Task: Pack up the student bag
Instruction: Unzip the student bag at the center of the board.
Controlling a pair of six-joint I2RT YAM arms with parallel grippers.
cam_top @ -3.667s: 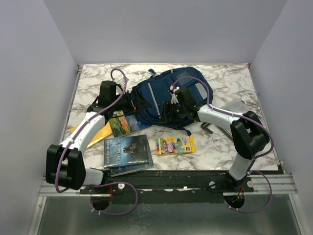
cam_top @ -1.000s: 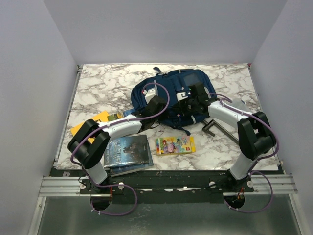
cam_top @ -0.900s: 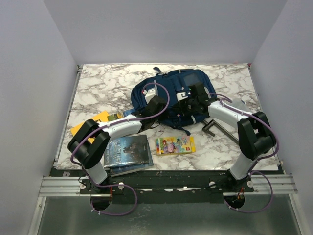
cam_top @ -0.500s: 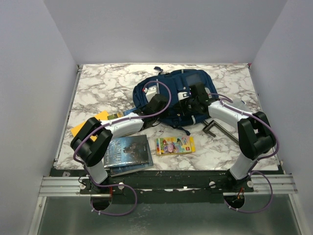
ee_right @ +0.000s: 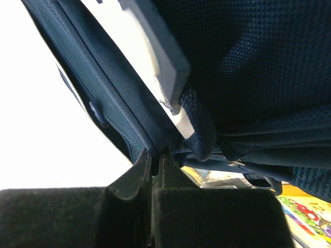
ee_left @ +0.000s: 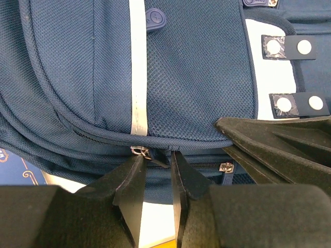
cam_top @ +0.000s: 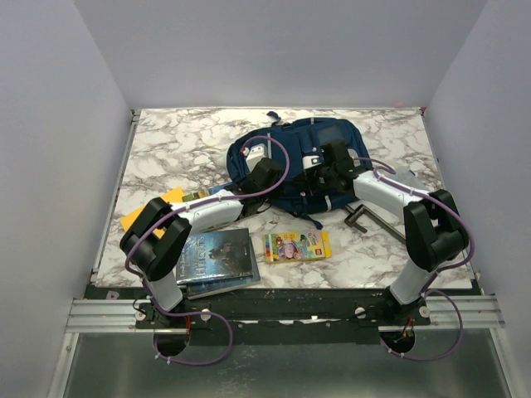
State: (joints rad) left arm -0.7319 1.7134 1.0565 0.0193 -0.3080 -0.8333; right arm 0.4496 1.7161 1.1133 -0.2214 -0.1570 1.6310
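The student bag (cam_top: 300, 137), navy with grey stripes, lies at the back middle of the marble table (cam_top: 166, 141). My left gripper (cam_top: 264, 174) rests against its near left edge. In the left wrist view the left gripper (ee_left: 156, 161) is open, jaws a narrow gap apart, with a dark zipper pull (ee_left: 155, 156) of the bag (ee_left: 196, 77) between the tips. My right gripper (cam_top: 326, 172) is at the bag's near right side. The right wrist view shows it (ee_right: 156, 153) shut on a seam of the bag's fabric (ee_right: 258, 62), which it holds raised.
Stacked dark book or disc cases (cam_top: 216, 257) lie near the left arm, a colourful box (cam_top: 297, 245) sits at front centre, and a yellow envelope (cam_top: 153, 211) lies at left. A black clamp-like tool (cam_top: 369, 217) lies right of the bag. A second zipper slider (ee_left: 225, 166) sits nearby.
The left arm has swung from the bag's left side onto its near edge, and its jaws have narrowed around the zipper pull. The right gripper has closed on the fabric.
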